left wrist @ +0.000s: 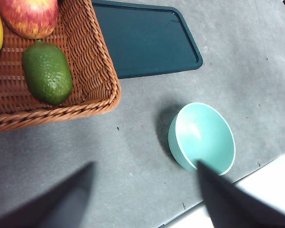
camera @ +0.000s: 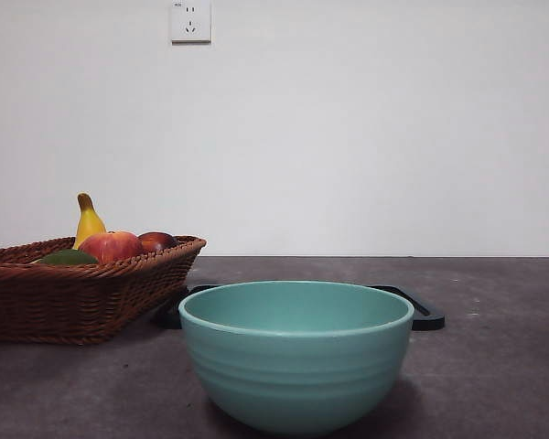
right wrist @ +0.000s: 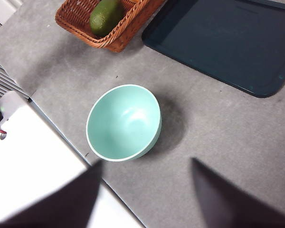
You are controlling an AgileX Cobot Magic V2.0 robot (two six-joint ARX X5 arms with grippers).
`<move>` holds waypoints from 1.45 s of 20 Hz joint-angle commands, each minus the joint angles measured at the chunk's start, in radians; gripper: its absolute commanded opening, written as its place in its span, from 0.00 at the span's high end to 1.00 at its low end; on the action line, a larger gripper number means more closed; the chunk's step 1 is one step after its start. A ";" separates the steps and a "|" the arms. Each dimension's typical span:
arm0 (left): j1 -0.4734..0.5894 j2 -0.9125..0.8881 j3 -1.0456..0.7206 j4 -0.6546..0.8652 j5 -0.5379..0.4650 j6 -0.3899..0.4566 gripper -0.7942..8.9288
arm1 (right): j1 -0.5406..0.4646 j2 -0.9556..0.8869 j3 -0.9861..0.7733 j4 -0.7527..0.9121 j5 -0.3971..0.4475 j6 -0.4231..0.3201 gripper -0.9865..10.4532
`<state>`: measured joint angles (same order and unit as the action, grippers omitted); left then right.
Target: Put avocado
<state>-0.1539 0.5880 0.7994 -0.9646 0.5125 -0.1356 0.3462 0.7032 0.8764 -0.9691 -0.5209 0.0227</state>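
Observation:
The dark green avocado point(left wrist: 47, 72) lies in the brown wicker basket point(left wrist: 97, 71), near its front corner; it also shows in the front view point(camera: 66, 258) and the right wrist view point(right wrist: 106, 16). A teal bowl point(camera: 296, 352) stands empty on the table in front of the basket; it shows in both wrist views point(left wrist: 202, 137) point(right wrist: 124, 122). My left gripper point(left wrist: 142, 199) is open and empty, high above the table between basket and bowl. My right gripper point(right wrist: 145, 190) is open and empty, high above the table beside the bowl. Neither gripper shows in the front view.
A red-yellow apple point(camera: 111, 246), a yellow banana point(camera: 88, 221) and a dark red fruit point(camera: 157, 241) share the basket point(camera: 73, 297). A dark flat tray point(right wrist: 228, 40) lies behind the bowl. The table's front edge point(right wrist: 61, 133) runs close to the bowl.

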 commanded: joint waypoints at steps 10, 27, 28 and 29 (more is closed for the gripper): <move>-0.006 0.113 0.032 0.056 -0.092 0.011 0.50 | 0.005 0.008 0.020 0.002 -0.003 0.000 0.58; -0.187 0.846 0.196 0.385 -0.539 0.046 0.50 | 0.005 0.008 0.020 0.002 -0.003 0.001 0.58; -0.188 0.873 0.196 0.404 -0.551 0.046 0.50 | 0.005 0.008 0.020 0.002 -0.003 0.003 0.58; -0.188 0.896 0.197 0.421 -0.555 0.046 0.50 | 0.005 0.008 0.020 0.002 -0.003 0.003 0.58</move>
<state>-0.3370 1.4723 0.9733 -0.5514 -0.0364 -0.1013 0.3462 0.7040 0.8764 -0.9691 -0.5209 0.0231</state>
